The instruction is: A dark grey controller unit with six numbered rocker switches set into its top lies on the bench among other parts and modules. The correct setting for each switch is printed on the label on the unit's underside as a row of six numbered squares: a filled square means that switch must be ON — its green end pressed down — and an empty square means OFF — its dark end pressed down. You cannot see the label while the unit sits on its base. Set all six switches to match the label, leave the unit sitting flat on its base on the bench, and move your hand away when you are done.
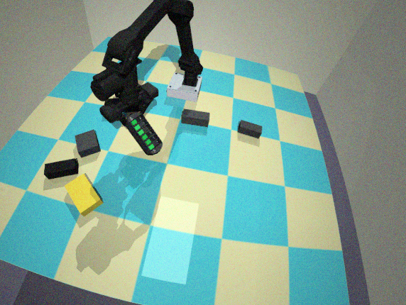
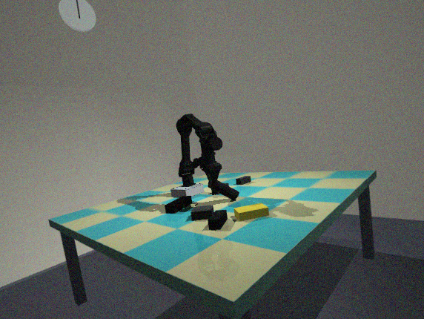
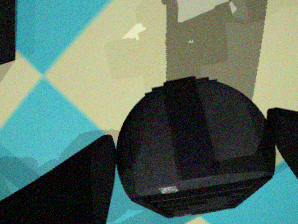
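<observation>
The dark grey controller unit [image 1: 140, 137] [image 2: 229, 191] [image 3: 200, 165] is held up above the bench and tilted, with its switch face toward the top camera. That face shows a row of green rocker ends along one long side and dark ends along the other. In the wrist view its rounded end face, crossed by a darker band, fills the space between the fingers. My gripper [image 1: 128, 115] [image 2: 215, 182] [image 3: 189, 131] is shut on the unit near one end, a finger on each side. The underside label is hidden; exact rocker tilts are too small to tell.
A white box [image 1: 177, 93] [image 2: 187, 191] stands at the arm's base. A yellow block [image 1: 82, 193] [image 2: 251, 211], a black block [image 1: 61, 169] and a grey block [image 1: 87, 143] lie left in the top view. Two dark blocks [image 1: 195, 118] [image 1: 250, 129] lie right of the unit.
</observation>
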You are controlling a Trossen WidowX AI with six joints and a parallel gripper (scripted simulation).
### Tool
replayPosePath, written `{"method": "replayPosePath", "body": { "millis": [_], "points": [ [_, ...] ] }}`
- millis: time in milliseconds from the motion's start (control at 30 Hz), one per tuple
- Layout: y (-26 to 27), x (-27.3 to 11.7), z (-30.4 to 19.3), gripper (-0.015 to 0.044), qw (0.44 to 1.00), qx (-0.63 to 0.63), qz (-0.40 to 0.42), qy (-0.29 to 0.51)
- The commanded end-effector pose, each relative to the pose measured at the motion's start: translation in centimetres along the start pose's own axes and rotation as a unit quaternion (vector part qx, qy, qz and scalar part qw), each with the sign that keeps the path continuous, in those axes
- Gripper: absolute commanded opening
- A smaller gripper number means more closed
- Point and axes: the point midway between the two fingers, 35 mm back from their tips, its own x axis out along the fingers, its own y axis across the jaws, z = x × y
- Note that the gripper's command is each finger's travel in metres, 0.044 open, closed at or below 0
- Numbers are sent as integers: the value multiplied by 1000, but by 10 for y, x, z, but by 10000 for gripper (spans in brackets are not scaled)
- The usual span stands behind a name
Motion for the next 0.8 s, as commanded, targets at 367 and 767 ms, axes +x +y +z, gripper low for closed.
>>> {"method": "replayPosePath", "body": {
  "millis": [367,767],
  "points": [
    [-2,9,6,338,1000,-5,-2,1],
    [-2,15,13,338,1000,-5,-2,1]
  ]
}}
